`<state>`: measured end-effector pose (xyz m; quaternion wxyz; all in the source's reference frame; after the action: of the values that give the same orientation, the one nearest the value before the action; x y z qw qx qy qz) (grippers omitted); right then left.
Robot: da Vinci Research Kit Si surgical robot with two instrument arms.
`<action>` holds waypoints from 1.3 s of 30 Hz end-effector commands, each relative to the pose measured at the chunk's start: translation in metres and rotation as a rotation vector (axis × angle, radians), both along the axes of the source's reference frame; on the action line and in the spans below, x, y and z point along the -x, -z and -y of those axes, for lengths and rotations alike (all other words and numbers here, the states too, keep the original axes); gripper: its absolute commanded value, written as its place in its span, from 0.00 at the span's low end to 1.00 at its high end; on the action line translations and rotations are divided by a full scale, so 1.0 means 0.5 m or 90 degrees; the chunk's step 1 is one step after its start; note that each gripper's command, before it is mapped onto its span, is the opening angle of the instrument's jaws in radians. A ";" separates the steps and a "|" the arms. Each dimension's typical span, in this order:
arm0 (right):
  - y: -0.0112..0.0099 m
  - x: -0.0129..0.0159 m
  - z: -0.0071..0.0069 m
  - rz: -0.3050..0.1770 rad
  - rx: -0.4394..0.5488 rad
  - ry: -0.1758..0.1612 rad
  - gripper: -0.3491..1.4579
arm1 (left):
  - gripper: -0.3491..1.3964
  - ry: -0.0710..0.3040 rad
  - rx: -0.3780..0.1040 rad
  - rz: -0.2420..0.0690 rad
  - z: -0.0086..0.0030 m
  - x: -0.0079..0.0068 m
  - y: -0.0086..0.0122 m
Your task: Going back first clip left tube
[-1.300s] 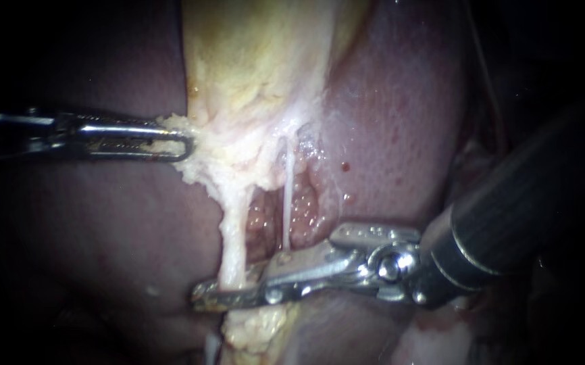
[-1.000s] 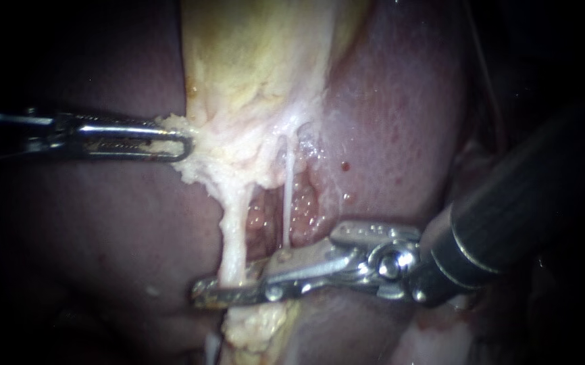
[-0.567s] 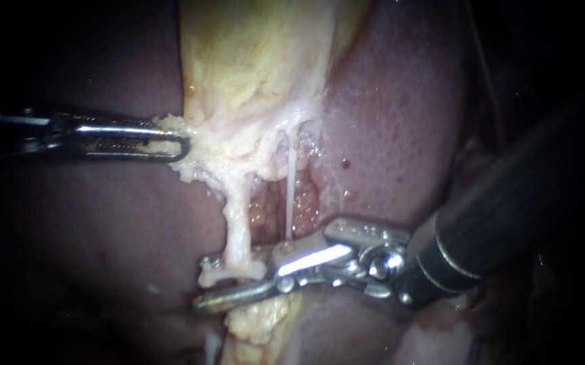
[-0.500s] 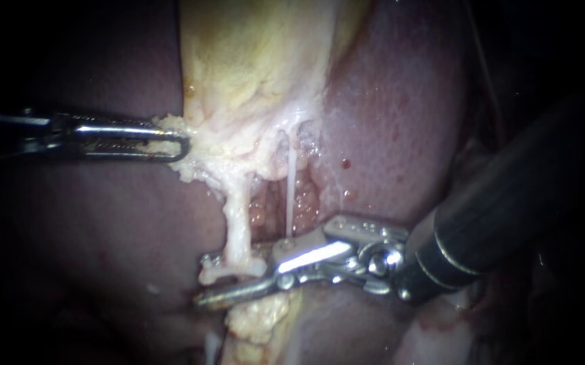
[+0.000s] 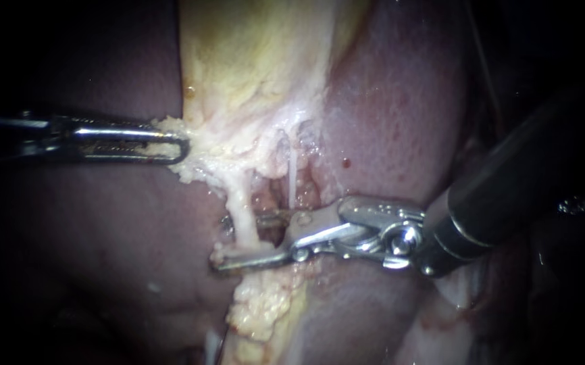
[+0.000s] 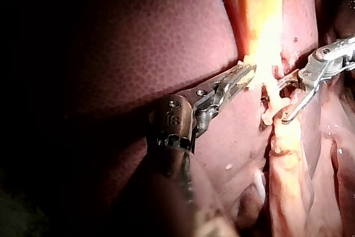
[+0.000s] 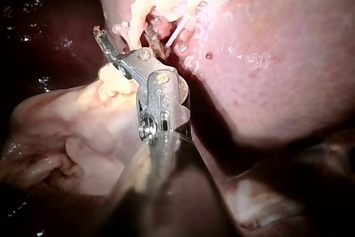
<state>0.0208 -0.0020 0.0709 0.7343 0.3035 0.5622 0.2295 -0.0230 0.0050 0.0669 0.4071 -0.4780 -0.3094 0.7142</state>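
Observation:
The left tube [image 5: 240,209], thick and pale, runs down from the yellowish gallbladder [image 5: 252,61]. My right instrument [image 5: 238,241] has its jaws open, one on each side of this tube near its lower end. A small pale clip [image 5: 220,254] shows on the tube beside the lower jaw. From its own wrist view the right instrument [image 7: 125,36] shows the same gap, with the tube [image 7: 133,29] in it. My left instrument [image 5: 171,143] is shut on the fatty edge of the gallbladder; its wrist view shows these jaws [image 6: 244,75] biting into pale tissue.
A thin white tube [image 5: 291,179] hangs just right of the thick one, close to the upper jaw. Dark red liver [image 5: 103,223] lies all around. Lumpy fat [image 5: 259,311] hangs below the right jaws. The right shaft [image 5: 509,196] crosses the right side.
The right jaws, shut across the left tube at first, have opened and shifted up and to the right. A pale clip now shows on the tube. The left instrument holds still.

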 end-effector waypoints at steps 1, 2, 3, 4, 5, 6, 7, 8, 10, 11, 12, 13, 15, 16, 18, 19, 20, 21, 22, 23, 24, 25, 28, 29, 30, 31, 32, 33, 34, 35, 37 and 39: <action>0.0001 0.0004 -0.0001 0.001 -0.001 -0.001 0.47 | 0.00 0.000 0.000 0.000 0.0000 0.0000 0.0000; 0.0001 0.0006 -0.0001 0.001 -0.001 -0.002 0.47 | 0.00 0.000 0.000 0.000 0.0000 0.0000 0.0000; 0.0001 0.0009 -0.0001 0.001 0.003 -0.002 0.47 | 0.00 0.000 0.000 0.000 0.0000 -0.0001 0.0000; 0.0002 0.0012 -0.0001 0.000 0.010 -0.002 0.47 | 0.00 0.000 0.000 0.000 0.0000 -0.0001 0.0000; 0.0003 0.0016 -0.0002 -0.001 0.017 0.000 0.47 | 0.00 0.000 0.000 0.000 0.0000 -0.0001 0.0000; 0.0004 0.0021 -0.0002 -0.003 0.024 0.002 0.47 | 0.00 0.000 0.000 0.000 0.0000 -0.0002 0.0000; 0.0008 0.0029 -0.0003 -0.006 0.038 0.004 0.47 | 0.00 0.000 0.000 0.000 0.0000 -0.0002 0.0000; 0.0012 0.0036 -0.0003 -0.008 0.045 0.007 0.47 | 0.00 0.000 0.000 0.000 0.0000 -0.0003 0.0000; 0.0022 0.0059 -0.0004 -0.013 0.062 0.011 0.47 | 0.00 0.000 0.000 0.000 0.0000 -0.0003 0.0000; 0.0027 0.0071 -0.0004 -0.015 0.068 0.014 0.47 | 0.00 0.000 0.000 0.000 0.0000 -0.0003 0.0000; 0.0032 0.0083 -0.0006 -0.014 0.076 0.011 0.47 | 0.00 0.000 0.000 0.000 0.0000 -0.0003 0.0000; 0.0039 0.0100 -0.0008 -0.011 0.088 0.004 0.47 | 0.00 -0.001 0.000 0.000 0.0000 -0.0003 0.0000; 0.0050 0.0125 -0.0014 0.000 0.108 -0.015 0.47 | 0.00 -0.001 0.000 0.000 0.0000 -0.0004 0.0000; 0.0056 0.0139 -0.0017 0.003 0.122 -0.020 0.47 | 0.00 -0.001 0.000 0.000 0.0000 -0.0004 0.0000; 0.0072 0.0170 -0.0028 0.006 0.148 -0.024 0.47 | 0.00 -0.001 0.000 0.000 0.0000 -0.0005 0.0000; 0.0080 0.0184 -0.0035 0.005 0.156 -0.023 0.47 | 0.00 -0.001 0.000 0.000 -0.0001 -0.0005 0.0000; 0.0090 0.0202 -0.0045 0.004 0.162 -0.022 0.47 | 0.00 -0.001 0.000 0.000 -0.0001 -0.0006 0.0001; 0.0098 0.0214 -0.0053 0.005 0.171 -0.023 0.47 | 0.00 -0.001 0.000 0.000 -0.0001 -0.0006 0.0001; 0.0107 0.0227 -0.0061 0.005 0.175 -0.023 0.47 | 0.00 -0.001 0.000 0.000 -0.0001 -0.0006 0.0001; 0.0117 0.0242 -0.0073 0.004 0.183 -0.021 0.47 | 0.00 -0.001 0.000 0.000 -0.0001 -0.0006 0.0001; 0.0126 0.0253 -0.0081 0.002 0.188 -0.020 0.47 | 0.00 -0.001 0.000 0.000 -0.0001 -0.0006 0.0001; 0.0133 0.0264 -0.0088 0.000 0.197 -0.017 0.47 | 0.00 -0.001 0.000 0.000 -0.0001 -0.0006 0.0001; 0.0150 0.0294 -0.0103 -0.009 0.216 -0.005 0.47 | 0.00 -0.001 0.000 0.000 -0.0001 -0.0006 0.0001; 0.0153 0.0304 -0.0104 -0.012 0.218 -0.002 0.47 | 0.00 -0.001 0.000 0.000 -0.0001 -0.0006 0.0001; 0.0155 0.0311 -0.0104 -0.014 0.225 0.001 0.47 | 0.00 -0.001 0.000 0.000 -0.0001 -0.0006 0.0001; 0.0155 0.0317 -0.0103 -0.015 0.225 0.002 0.47 | 0.00 -0.001 0.000 0.000 -0.0001 -0.0006 0.0001; 0.0155 0.0322 -0.0102 -0.018 0.228 0.006 0.47 | 0.00 -0.001 0.000 0.000 -0.0001 -0.0006 0.0001; 0.0155 0.0328 -0.0101 -0.022 0.231 0.010 0.47 | 0.00 -0.001 0.000 0.000 -0.0001 -0.0006 0.0001; 0.0155 0.0331 -0.0100 -0.026 0.233 0.015 0.47 | 0.00 -0.001 0.000 0.000 -0.0001 -0.0006 0.0001; 0.0155 0.0333 -0.0099 -0.029 0.236 0.019 0.47 | 0.00 -0.001 0.000 0.001 -0.0001 -0.0006 0.0001; 0.0156 0.0337 -0.0098 -0.038 0.237 0.029 0.47 | 0.00 -0.001 0.000 0.001 -0.0001 -0.0006 0.0001; 0.0156 0.0339 -0.0098 -0.045 0.238 0.037 0.47 | 0.00 -0.001 0.000 0.000 -0.0001 -0.0006 0.0001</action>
<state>0.0038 0.0028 0.0631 0.7626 0.1884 0.6127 0.0867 -0.0227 0.0050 0.0669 0.4063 -0.4780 -0.3100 0.7144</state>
